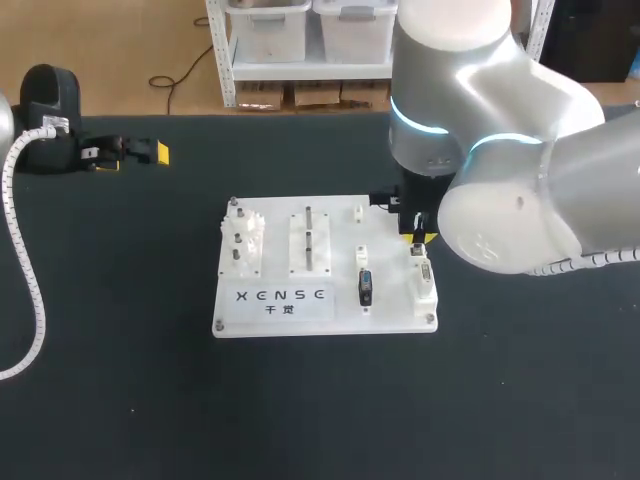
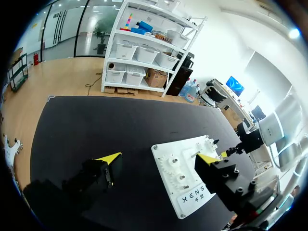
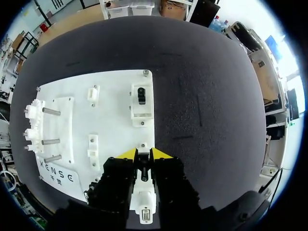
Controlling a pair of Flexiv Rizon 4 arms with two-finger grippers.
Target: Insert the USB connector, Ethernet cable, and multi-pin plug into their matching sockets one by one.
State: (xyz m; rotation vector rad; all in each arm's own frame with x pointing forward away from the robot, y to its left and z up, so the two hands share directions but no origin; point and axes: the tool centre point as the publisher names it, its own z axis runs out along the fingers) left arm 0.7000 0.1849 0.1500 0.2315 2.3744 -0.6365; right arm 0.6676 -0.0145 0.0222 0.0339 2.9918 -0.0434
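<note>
The white socket board [image 1: 280, 322] lies mid-table. My right gripper [image 1: 419, 240] hangs over its right edge. In the right wrist view the right gripper [image 3: 143, 155] is shut on a small black plug [image 3: 143, 146], at the far end of a long white socket block [image 1: 426, 290]. A black connector [image 1: 365, 288] sits in the middle column. Ahead of the right gripper, a black socket [image 3: 140, 95] lies in a white housing. My left gripper [image 1: 135, 155] hovers at the table's far left, away from the board [image 2: 168, 156]. It is open [image 2: 159, 158] and holds nothing.
White gear pieces [image 1: 243, 240] and upright metal pins [image 1: 309, 238] stand on the board's left half. A white coiled cable [image 1: 25, 260] hangs along my left arm. Black tabletop surrounds the board on all sides.
</note>
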